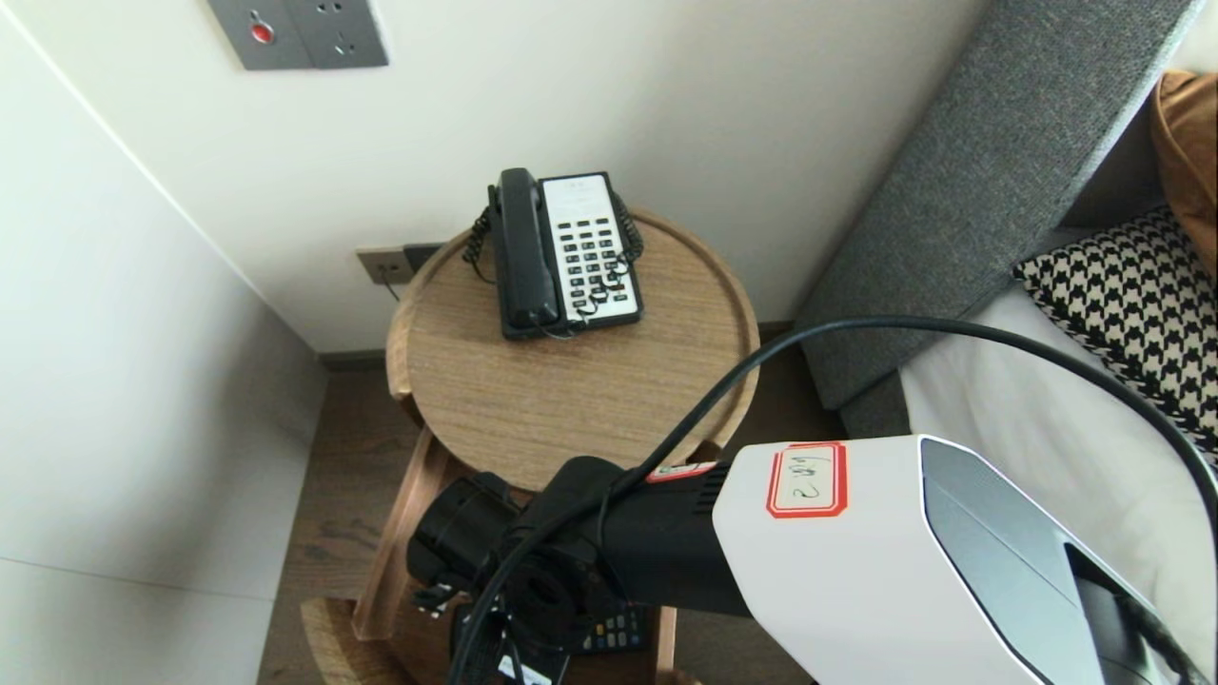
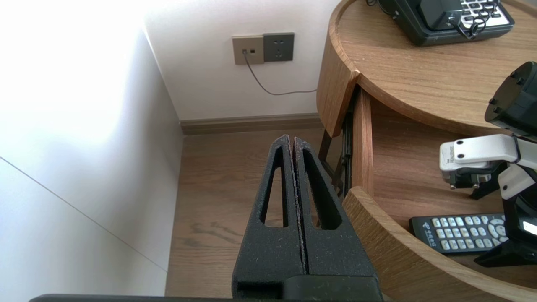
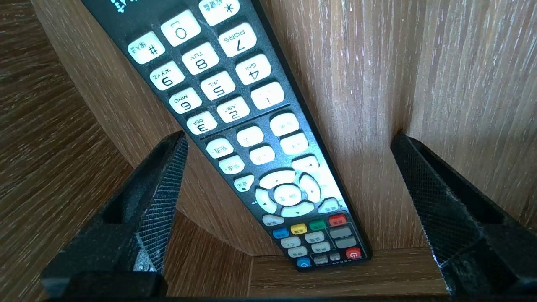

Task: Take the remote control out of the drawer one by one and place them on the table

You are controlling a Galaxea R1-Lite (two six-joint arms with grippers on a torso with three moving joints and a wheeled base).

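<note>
A black remote control [image 3: 260, 159] with white keys lies on the floor of an open wooden drawer [image 2: 390, 235], its end with the coloured buttons against the drawer wall. My right gripper [image 3: 288, 140] hangs over it, open wide. One finger [image 3: 163, 188] stands on each side of the remote, and neither touches it. In the left wrist view the same remote [image 2: 457, 233] lies under the right arm's white wrist [image 2: 474, 159]. My left gripper [image 2: 290, 140] is shut on nothing and hangs over the floor beside the drawer.
The drawer belongs to a round wooden bedside table [image 1: 571, 400] that carries a black and white telephone [image 1: 566, 252]. White walls close in on the left and behind, with a socket and cable [image 2: 262, 48]. A grey headboard [image 1: 980, 190] and bed stand to the right.
</note>
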